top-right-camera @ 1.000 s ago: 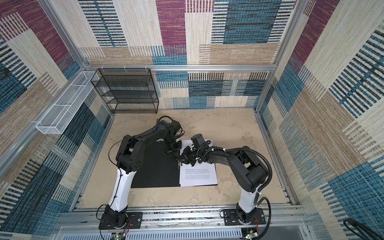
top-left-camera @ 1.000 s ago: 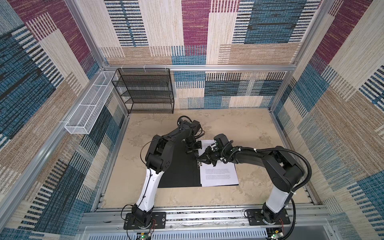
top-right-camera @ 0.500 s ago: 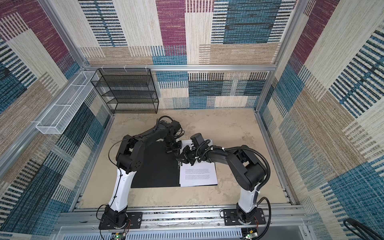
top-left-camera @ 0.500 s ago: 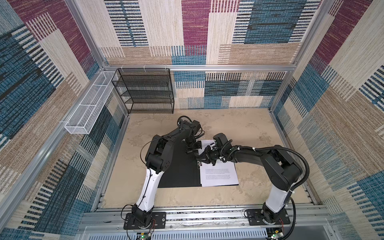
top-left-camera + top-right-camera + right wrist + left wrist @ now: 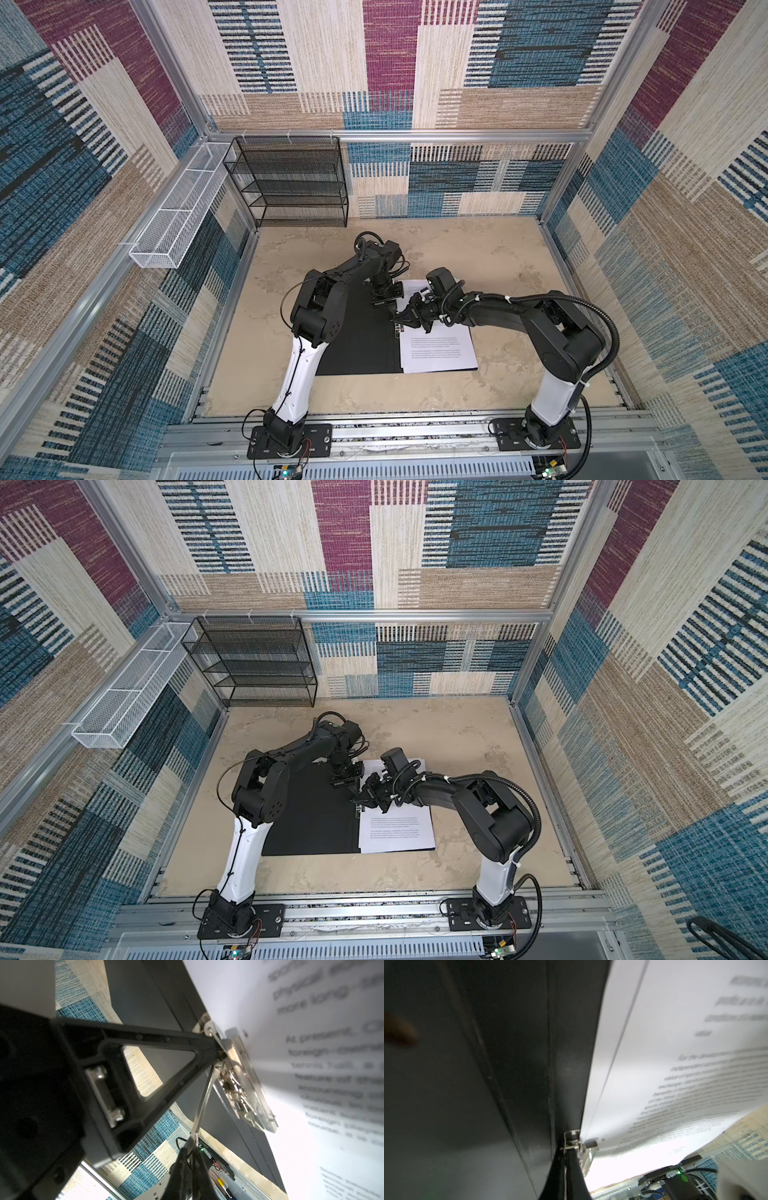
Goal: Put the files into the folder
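Folder (image 5: pixel 357 345) lies open and flat on the table (image 5: pixel 478 257), black inside facing up.

Files (image 5: pixel 436 349): a stack of white sheets on the folder's right half, printed text on the top sheet. Their inner edge runs along the folder's spine. The stack's far end passes under both arms.

Spine clip (image 5: pixel 245 1088): metal, on the folder's spine, touching the inner edge of the files. Cannot tell whether it is pressing the sheets down.

Clip lever (image 5: pixel 204 1103): a thin metal bar angled up off the clip, away from the folder's surface.

Left end effector (image 5: pixel 388 303): above the far part of the folder's spine, closed, with its fingertips at the clip's hinge end (right wrist view).

Right end effector (image 5: pixel 399 319): just beside the left one, over the folder's spine, closed. Both fingers show, their tips pinching the free end of the clip lever.

Black mesh rack (image 5: pixel 297 183) and white wire basket (image 5: pixel 178 220): well apart from the folder, beyond its far-left corner.
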Tool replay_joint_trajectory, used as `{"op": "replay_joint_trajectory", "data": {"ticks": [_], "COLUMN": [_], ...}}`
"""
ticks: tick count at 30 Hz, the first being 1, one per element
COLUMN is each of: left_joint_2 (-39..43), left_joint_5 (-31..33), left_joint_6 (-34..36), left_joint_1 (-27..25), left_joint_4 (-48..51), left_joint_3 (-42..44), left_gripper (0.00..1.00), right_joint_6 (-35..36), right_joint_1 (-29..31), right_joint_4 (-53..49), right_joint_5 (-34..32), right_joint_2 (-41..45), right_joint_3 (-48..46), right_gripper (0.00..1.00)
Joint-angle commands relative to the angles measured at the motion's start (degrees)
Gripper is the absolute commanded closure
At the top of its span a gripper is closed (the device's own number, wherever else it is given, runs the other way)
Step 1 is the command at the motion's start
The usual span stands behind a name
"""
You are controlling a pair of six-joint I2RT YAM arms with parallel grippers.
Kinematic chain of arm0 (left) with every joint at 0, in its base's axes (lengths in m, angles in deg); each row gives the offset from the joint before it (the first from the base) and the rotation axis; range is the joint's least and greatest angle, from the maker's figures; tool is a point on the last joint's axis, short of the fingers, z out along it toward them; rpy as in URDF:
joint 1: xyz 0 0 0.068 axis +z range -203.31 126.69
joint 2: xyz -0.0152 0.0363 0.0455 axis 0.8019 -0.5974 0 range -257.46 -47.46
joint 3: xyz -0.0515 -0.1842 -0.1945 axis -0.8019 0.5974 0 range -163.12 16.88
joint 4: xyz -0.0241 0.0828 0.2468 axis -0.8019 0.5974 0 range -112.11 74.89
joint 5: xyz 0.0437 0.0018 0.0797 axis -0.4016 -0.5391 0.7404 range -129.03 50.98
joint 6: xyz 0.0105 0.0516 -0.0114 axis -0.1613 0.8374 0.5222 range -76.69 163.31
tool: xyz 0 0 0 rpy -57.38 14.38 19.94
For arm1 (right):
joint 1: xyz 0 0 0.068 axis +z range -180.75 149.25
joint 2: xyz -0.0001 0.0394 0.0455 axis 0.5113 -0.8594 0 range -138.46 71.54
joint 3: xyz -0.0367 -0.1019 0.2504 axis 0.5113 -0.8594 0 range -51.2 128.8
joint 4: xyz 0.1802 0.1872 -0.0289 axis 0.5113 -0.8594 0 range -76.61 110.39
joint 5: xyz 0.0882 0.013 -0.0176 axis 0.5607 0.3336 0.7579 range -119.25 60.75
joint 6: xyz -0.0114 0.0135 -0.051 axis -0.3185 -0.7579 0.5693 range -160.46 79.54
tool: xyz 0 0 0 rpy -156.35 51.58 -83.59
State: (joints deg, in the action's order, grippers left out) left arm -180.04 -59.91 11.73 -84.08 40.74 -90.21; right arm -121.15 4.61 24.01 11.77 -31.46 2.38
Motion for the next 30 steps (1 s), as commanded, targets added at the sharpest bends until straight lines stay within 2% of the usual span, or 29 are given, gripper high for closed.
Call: {"op": "replay_joint_trajectory", "data": {"ticks": [1, 6, 12, 15, 30], "left_joint_2": [-1.33, -1.45, -1.64, -1.55, -1.37], "left_joint_5": [3.39, 3.40, 3.04, 3.11, 3.00], "left_joint_6": [-0.73, -0.68, -0.70, -0.70, -0.72], "left_joint_1": [-0.34, -0.33, -0.32, -0.35, -0.31], "left_joint_4": [1.13, 1.12, 1.12, 1.13, 1.08], "left_joint_3": [0.70, 0.83, 0.74, 0.73, 0.74], "left_gripper": [1.00, 1.00, 1.00, 1.00, 1.00], "right_joint_6": [-0.35, -0.56, 0.07, 0.35, -0.57], "right_joint_1": [0.20, 0.24, 0.25, 0.33, 0.51], "right_joint_4": [0.83, 1.28, 0.66, 0.38, -0.10], "right_joint_5": [-0.21, -0.24, -0.38, -0.16, 0.24], "right_joint_2": [0.73, 0.87, 1.34, 0.45, -1.05], "right_joint_3": [-0.97, -1.13, 0.44, 1.35, 1.54], "right_gripper": [0.94, 0.95, 0.80, 0.76, 0.75]}}
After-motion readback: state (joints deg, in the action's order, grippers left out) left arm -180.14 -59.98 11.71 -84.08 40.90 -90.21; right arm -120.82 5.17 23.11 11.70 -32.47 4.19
